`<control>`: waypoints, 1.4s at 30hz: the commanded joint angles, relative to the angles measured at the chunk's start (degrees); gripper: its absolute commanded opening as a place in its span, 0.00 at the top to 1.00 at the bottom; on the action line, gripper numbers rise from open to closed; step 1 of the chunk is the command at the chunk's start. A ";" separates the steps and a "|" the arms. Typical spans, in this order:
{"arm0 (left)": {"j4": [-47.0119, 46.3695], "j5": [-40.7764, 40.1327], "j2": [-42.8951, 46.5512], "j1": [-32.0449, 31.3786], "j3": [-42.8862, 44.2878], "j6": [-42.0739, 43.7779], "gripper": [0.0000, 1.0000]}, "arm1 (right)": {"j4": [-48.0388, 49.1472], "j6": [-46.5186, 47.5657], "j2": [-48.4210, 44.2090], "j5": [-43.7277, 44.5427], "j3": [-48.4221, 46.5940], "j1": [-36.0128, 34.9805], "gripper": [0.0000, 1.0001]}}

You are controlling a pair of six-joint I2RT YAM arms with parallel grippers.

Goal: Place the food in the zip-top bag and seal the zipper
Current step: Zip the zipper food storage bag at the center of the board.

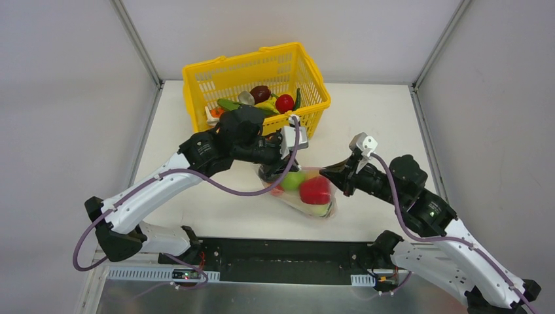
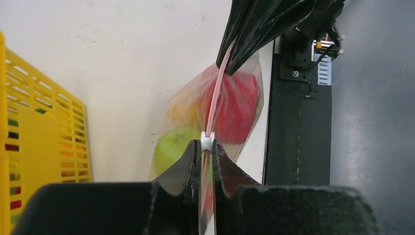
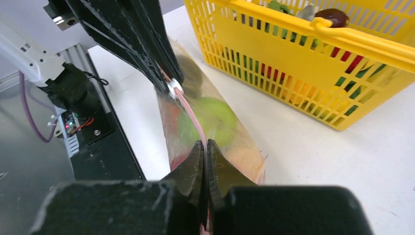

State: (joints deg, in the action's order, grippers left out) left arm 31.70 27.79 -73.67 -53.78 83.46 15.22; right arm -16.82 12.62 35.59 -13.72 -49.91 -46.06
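Nearest the arm bases, the zip-top bag (image 1: pixel 307 204) sits by the table's near edge with its mouth held up. Food (image 1: pixel 315 190) shows through the plastic: a green apple (image 1: pixel 292 180) beside a red piece.

The zipper (image 2: pixel 216 98) is stretched taut between the two grippers. In the top view its long axis runs from 9 o'clock to 3 o'clock.

- **Left gripper** (image 2: pixel 206 149): clamped partway along the strip, its fingertips pressed right against the white slider (image 2: pixel 207 141).
- **Right gripper** (image 3: pixel 204 146): pinched shut on the strip at the 3 o'clock end, anchoring it.

From the left wrist, the strip leads straight up to 12 o'clock, into the right gripper's closed tips. Any run of the slider therefore lies along that one line, and the left arm is the one at the slider. I judge that the seal depends on keeping the strip tight while the slider travels away from the right gripper. Whether the track between them is already pressed shut cannot be told.

Beyond the bag, at about 11 o'clock, the yellow basket (image 1: pixel 262 69) holds more toy pieces.
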 commanded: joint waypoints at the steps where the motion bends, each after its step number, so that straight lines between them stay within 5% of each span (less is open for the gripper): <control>1: 2.95 -5.20 3.96 2.20 -1.69 1.60 1.00 | 5.70 -1.23 -2.89 6.91 0.21 0.20 1.00; 13: 5.23 -10.95 10.81 6.41 -8.80 1.07 1.00 | 8.50 -2.42 -7.07 19.26 2.70 0.20 1.00; 33: 5.59 -23.38 12.90 8.08 -12.39 -0.15 0.98 | 9.96 -3.13 -8.98 22.59 3.33 0.20 1.00; 37: 1.34 -22.02 13.15 8.11 -12.95 -2.64 0.54 | 10.19 -2.78 -8.17 24.01 3.01 0.21 1.00; 40: -4.77 -21.17 14.64 8.13 -14.70 -5.08 0.31 | 10.04 -0.71 -5.90 28.19 1.59 0.24 1.00; 41: -6.69 -21.22 15.27 8.09 -15.29 -5.76 0.06 | 9.72 0.51 -4.78 29.98 0.66 0.29 1.00; 42: -8.49 -21.32 15.95 8.08 -15.94 -6.51 0.02 | 9.25 1.64 -3.58 31.77 -0.62 0.33 1.00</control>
State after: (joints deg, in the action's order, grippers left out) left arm 31.83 7.62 -60.69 -46.00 69.30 12.97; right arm -12.47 10.66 28.95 10.17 -45.76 -46.00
